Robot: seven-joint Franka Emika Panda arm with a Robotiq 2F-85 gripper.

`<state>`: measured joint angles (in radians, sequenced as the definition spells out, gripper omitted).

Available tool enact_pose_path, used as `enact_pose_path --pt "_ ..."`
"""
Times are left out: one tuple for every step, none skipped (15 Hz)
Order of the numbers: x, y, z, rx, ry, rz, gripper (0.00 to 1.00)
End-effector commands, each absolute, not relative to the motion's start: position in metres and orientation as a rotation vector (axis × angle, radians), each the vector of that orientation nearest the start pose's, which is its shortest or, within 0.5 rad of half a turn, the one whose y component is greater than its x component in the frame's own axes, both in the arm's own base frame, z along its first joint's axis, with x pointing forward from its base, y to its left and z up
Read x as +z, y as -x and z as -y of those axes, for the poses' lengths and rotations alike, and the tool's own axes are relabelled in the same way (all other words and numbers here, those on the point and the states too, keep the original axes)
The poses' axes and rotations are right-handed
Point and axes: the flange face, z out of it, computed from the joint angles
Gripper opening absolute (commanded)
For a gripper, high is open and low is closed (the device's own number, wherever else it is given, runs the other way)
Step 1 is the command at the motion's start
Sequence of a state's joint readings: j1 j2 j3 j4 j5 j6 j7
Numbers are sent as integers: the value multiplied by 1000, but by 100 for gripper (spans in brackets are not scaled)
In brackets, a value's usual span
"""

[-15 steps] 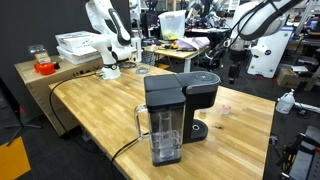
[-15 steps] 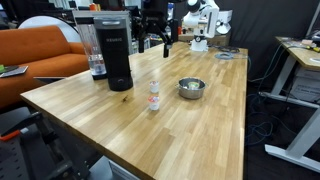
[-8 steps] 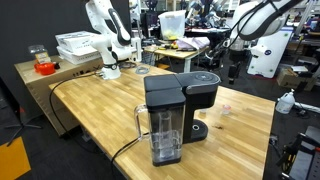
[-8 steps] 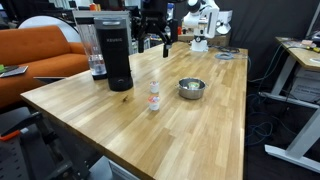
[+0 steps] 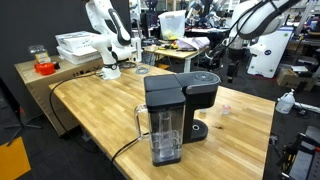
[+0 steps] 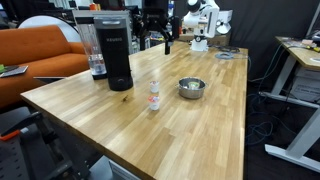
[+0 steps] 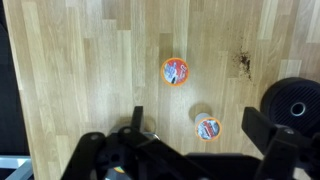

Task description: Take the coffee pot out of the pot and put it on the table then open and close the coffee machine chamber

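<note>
The black coffee machine (image 5: 172, 108) stands on the light-wood table (image 5: 95, 110), also in an exterior view (image 6: 115, 55). Its top chamber lid (image 5: 203, 80) is down. My gripper (image 6: 155, 43) hangs open and empty above the table beyond the machine, also in an exterior view (image 5: 232, 64). In the wrist view the open fingers (image 7: 200, 125) frame an orange-rimmed coffee pod (image 7: 208, 128) on the wood; a second pod (image 7: 175, 71) lies farther off. The machine's round black drip base (image 7: 295, 100) is at the right edge. No coffee pot shows.
A steel bowl (image 6: 190, 88) and two coffee pods sit mid-table. The clear water tank (image 5: 165, 135) and black cord (image 5: 125, 150) face the near edge. A brown cardboard box with white boxes (image 5: 75, 45) and a white arm (image 5: 105, 40) stand behind. An orange sofa (image 6: 35, 55) is nearby.
</note>
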<state>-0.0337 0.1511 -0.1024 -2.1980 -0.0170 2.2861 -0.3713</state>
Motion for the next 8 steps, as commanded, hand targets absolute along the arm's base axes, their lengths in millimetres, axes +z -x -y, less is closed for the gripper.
enact_pose_path --pt "317 -558 74 62 3158 385 100" --pt "317 -564 74 54 3156 377 100" --pt "316 -570 73 52 3149 365 100" --pt "313 -575 73 51 3152 355 100" --pt "309 -582 73 56 3149 336 100" --pt "305 -588 72 61 3142 324 100" --pt "300 -595 73 68 3142 309 100" --pt "296 -603 73 72 3137 301 100"
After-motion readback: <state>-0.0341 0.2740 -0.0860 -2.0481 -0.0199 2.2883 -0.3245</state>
